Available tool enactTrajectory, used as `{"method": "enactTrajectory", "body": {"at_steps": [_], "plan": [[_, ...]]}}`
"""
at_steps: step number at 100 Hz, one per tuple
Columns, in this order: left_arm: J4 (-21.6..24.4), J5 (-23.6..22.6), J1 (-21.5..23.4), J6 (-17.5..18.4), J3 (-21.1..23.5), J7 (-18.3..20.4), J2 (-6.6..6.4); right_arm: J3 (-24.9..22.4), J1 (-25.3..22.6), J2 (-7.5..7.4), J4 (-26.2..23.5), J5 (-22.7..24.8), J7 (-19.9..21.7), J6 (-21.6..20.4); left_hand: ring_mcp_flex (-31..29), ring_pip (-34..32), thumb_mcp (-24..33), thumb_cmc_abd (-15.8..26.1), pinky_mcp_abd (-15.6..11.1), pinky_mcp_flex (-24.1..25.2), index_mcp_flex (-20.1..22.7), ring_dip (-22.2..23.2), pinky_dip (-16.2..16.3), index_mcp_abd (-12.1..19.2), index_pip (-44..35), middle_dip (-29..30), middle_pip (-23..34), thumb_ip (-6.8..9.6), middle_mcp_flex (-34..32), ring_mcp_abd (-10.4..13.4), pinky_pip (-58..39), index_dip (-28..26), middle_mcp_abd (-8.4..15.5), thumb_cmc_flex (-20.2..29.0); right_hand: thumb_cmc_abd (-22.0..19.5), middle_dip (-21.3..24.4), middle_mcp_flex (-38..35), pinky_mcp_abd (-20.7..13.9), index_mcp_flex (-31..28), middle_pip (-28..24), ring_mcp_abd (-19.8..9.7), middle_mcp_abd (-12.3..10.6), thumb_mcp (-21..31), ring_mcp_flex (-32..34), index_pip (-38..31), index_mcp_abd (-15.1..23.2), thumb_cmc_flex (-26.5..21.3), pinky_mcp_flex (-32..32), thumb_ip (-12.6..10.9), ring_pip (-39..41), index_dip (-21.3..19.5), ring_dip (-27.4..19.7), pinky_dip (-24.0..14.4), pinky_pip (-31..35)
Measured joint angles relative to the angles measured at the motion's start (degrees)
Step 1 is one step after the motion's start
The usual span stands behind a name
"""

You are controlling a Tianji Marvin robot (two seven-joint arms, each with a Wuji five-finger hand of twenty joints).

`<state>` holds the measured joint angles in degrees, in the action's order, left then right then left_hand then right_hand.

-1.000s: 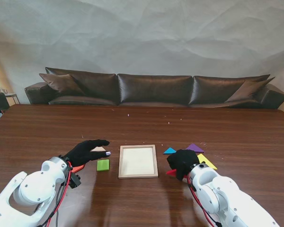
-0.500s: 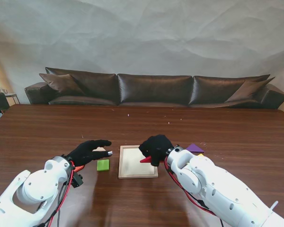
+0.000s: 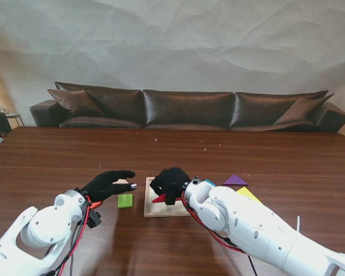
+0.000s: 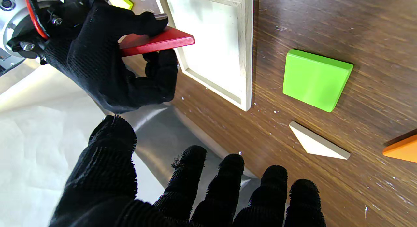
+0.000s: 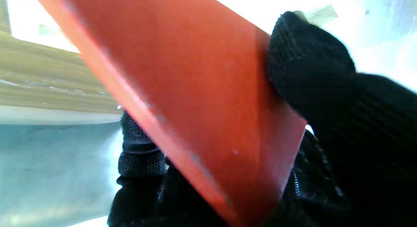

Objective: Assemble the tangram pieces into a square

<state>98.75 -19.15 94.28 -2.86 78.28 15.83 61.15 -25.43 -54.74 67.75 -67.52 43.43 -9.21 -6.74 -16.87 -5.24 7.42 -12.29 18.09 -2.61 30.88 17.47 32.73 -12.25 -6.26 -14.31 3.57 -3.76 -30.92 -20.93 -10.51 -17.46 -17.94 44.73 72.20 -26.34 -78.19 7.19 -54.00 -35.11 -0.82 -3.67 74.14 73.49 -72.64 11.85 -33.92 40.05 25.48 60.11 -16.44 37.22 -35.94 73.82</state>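
The far right part of the wooden frame (image 3: 148,198) was hidden by the right hand (image 3: 170,184); the orange piece (image 4: 402,149) was cut off at the picture's edge; the red triangle (image 5: 202,100) was blurred in the right wrist view.

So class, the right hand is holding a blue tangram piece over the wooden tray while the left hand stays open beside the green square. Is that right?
Not quite: the piece in the right hand is red, not blue. The left wrist view shows the red piece pinched over the wooden tray. The rest holds: the left hand is open beside the green square.
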Motion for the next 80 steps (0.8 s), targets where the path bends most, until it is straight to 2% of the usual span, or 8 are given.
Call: {"method": "enactTrajectory", "body": {"at_steps": [58, 80], "plan": [[0.09, 0.18, 0.21, -0.24, 0.35, 0.17, 0.0, 5.53, 3.24, 3.42, 4.99, -4.53, 1.34, -0.31, 0.0, 0.0, -1.07, 0.0, -0.01, 0.0, 0.01, 0.0, 0.01, 0.0, 0.0, 0.0, 0.0, 0.0, 0.0, 0.0, 0.0, 0.01, -0.01, 0.52, -0.64, 0.0, 0.0, 0.0, 0.64, 0.13, 0.0, 0.0, -0.01, 0.0, -0.41, 0.0, 0.0, 0.0, 0.0, -0.56, -0.06, 0.0, 0.0, 0.0], [0.09, 0.11, 0.2, -0.35, 0.35, 0.48, -0.02, 6.66, 4.12, 4.28, 6.92, -5.88, 2.34, -0.09, 0.0, 0.0, -1.08, 0.0, -0.01, 0.0, 0.01, 0.0, 0.01, 0.0, 0.0, 0.0, 0.0, 0.0, 0.0, 0.0, 0.0, 0.02, -0.01, 0.52, -1.45, 0.0, 0.0, 0.0, 1.24, 0.79, 0.0, 0.0, -0.01, 0.0, -0.42, -0.68, 0.0, 0.0, 0.0, -1.17, -0.83, 0.0, 0.0, 0.0]]}}
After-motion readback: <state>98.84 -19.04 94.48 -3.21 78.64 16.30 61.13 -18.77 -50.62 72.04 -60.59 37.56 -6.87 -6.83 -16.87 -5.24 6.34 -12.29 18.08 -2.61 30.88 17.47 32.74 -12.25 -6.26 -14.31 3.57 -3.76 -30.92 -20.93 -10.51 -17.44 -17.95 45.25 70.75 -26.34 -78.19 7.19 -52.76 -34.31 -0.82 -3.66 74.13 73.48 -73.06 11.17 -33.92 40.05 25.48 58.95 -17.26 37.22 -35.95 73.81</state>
